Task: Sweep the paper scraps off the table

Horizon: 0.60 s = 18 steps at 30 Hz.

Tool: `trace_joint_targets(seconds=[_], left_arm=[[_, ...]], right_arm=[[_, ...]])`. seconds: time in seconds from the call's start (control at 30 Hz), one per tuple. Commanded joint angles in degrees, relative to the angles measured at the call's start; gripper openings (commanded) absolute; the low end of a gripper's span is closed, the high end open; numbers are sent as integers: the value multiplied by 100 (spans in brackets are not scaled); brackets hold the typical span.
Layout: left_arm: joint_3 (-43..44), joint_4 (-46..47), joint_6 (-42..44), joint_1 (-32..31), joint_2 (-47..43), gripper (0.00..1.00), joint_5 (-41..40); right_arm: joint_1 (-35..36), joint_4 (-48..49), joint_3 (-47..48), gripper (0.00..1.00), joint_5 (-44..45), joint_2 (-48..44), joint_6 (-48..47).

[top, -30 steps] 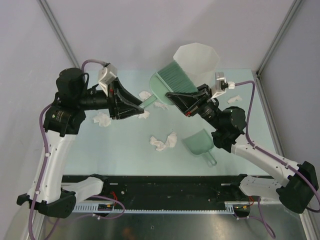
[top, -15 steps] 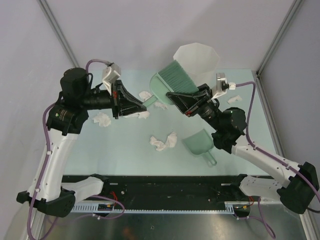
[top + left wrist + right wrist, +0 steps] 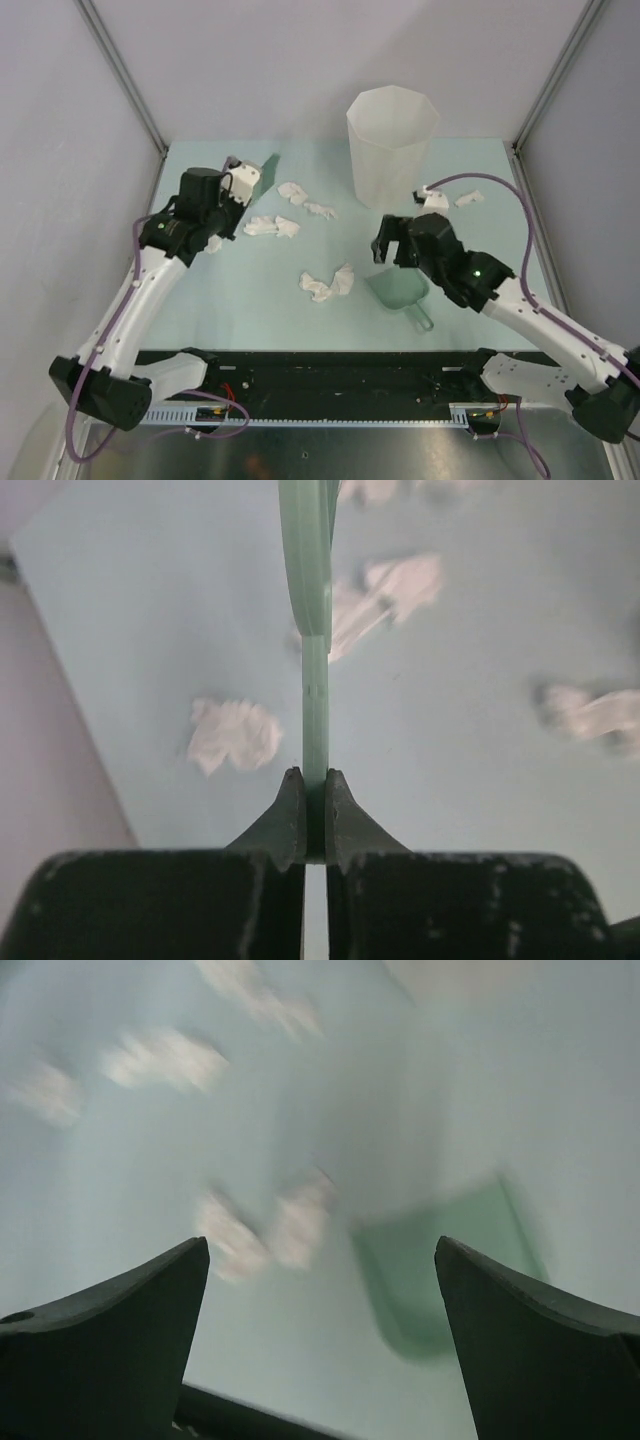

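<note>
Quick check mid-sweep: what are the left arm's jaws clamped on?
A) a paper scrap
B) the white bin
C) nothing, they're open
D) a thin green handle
D: the left wrist view shows the jaws pinched on the green handle, with the paper scraps lying loose on the table below.

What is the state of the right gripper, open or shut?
Open: the right gripper shows its fingers wide apart, nothing between them.
</note>
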Motion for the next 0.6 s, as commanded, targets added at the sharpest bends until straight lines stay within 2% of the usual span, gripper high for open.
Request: trace_joint_targets(seconds=[0.0, 0.1, 0.23, 0.3, 0.43, 0.57], left_arm=[[-219, 57, 730, 151, 114, 0, -1590], [-281, 48, 810, 301, 167, 0, -1584], [-290, 48, 836, 371, 132, 0, -1487], [-299, 48, 854, 371, 123, 0, -1478], [-430, 57, 959, 424, 35, 0, -1513], [-545, 75, 1030, 564, 0, 0, -1487]], right_arm=[[265, -3461, 180, 100, 534, 572, 1141], [940, -4429, 171, 100, 684, 1126, 1784], [1180, -4678, -12, 100, 403, 1654, 1979], [1067, -4511, -179, 100, 297, 1760, 1883], [-37, -3721, -917, 100, -298, 1602, 1217], [-111, -2861, -909, 99, -966, 1462, 819]])
